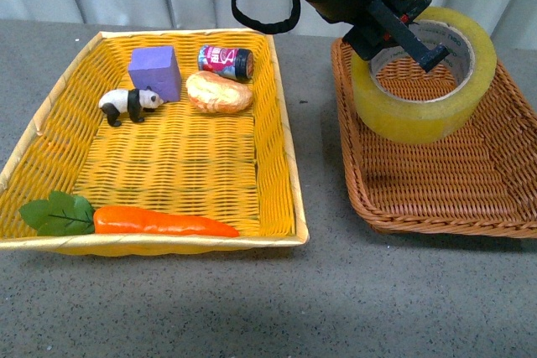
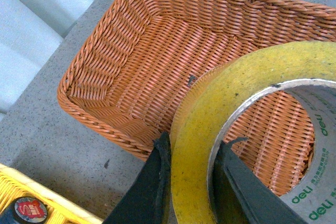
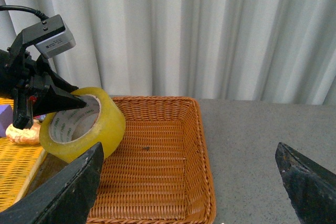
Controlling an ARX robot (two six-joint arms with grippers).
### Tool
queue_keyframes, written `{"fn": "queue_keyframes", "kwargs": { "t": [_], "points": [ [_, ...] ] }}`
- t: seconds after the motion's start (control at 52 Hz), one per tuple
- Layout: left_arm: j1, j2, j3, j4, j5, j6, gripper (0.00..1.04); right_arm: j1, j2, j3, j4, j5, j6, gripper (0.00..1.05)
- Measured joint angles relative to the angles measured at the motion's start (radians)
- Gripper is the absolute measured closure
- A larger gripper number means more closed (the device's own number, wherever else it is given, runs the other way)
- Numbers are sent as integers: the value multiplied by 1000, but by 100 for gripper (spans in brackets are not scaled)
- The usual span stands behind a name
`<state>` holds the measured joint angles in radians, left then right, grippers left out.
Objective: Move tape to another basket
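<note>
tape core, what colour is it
The tape core is white with green print, clearest in the left wrist view.

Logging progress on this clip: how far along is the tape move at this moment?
Done: the tape is clear of the yellow basket and hangs over the brown basket. In hand: the left end effector grips the roll's wall, one finger inside the core and one outside. Left: lower it onto the weave, release it and pull the arm away.
</note>
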<state>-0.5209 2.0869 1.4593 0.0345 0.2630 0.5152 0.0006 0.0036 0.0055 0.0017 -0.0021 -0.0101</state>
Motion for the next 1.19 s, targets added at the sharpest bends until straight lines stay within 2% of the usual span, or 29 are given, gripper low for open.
{"fn": "queue_keyframes", "kwargs": {
  "t": [0.25,0.288,0.327,0.385,0.404,0.442,0.519,0.615,0.712,0.827,0.942,1.038,1.192],
  "points": [
    [2,0,0,0,-1,0,88,1,2,0,-2,8,0,9],
    [2,0,0,0,-1,0,88,27,26,18,-54,101,1,9],
    [2,0,0,0,-3,-1,88,87,108,70,-162,285,-1,9],
    [2,0,0,0,-1,0,88,114,248,111,-184,445,-29,9],
    [2,0,0,1,-2,0,88,93,315,126,-157,447,-39,9],
    [2,0,0,2,-1,0,88,51,401,150,-104,409,-56,9],
    [2,0,0,2,-2,0,88,-46,602,229,35,265,-101,9],
    [2,0,0,2,-1,0,88,-97,782,327,110,140,-138,9],
    [2,0,0,2,-1,0,88,-117,986,463,108,-1,-196,9],
    [2,0,0,2,-2,0,88,-116,1160,609,32,-112,-255,9],
    [2,0,0,2,-2,0,88,-97,1298,746,-58,-177,-303,9],
    [2,0,0,2,-1,0,88,-47,1422,885,-136,-231,-352,9],
    [1,0,0,2,-1,0,88,19,1522,991,-201,-240,-393,9]
  ]
}}
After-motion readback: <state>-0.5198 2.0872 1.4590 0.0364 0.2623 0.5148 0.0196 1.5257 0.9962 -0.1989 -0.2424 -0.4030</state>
